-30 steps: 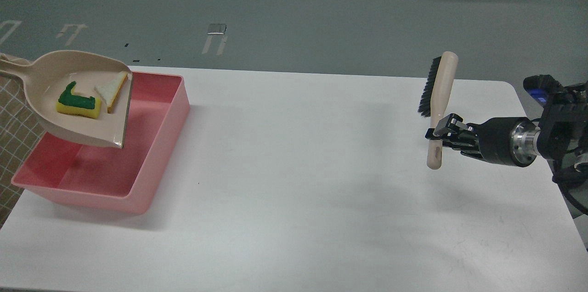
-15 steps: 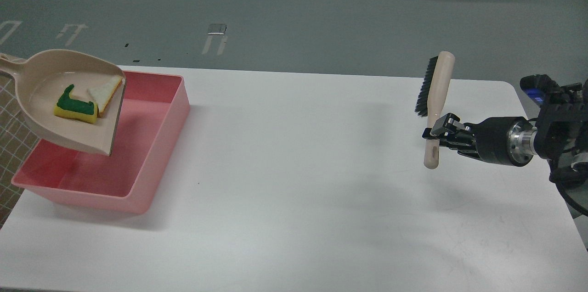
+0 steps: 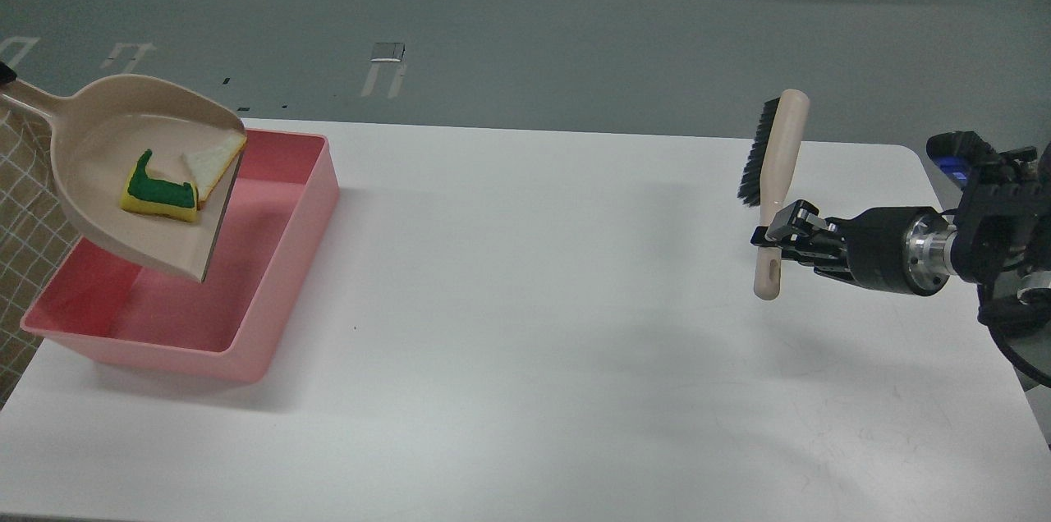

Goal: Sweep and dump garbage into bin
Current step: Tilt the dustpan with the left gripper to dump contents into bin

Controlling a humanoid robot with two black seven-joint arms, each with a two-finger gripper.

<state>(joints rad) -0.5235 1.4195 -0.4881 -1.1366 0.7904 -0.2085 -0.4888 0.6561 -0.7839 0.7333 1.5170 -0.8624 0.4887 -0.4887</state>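
Observation:
The beige dustpan [image 3: 107, 177] hangs tilted above the left part of the pink bin [image 3: 283, 235], its lip pointing down into the bin. In the pan lie the yellow sponge with green top [image 3: 160, 194] and the triangular bread slice [image 3: 215, 163], near the lip. The pan's handle runs off the left edge, so my left gripper is out of view. My right gripper [image 3: 774, 245] is shut on the handle of a beige brush with black bristles [image 3: 776, 161], held upright above the table's right side.
The white table [image 3: 534, 300] carries the bin at its left end. A tan checked surface [image 3: 25, 202] lies beyond the table's left edge. Grey floor lies behind the table.
The dustpan has moved a little right and up over the bin, with sponge and bread still in it. The right gripper and brush have drifted slightly left.

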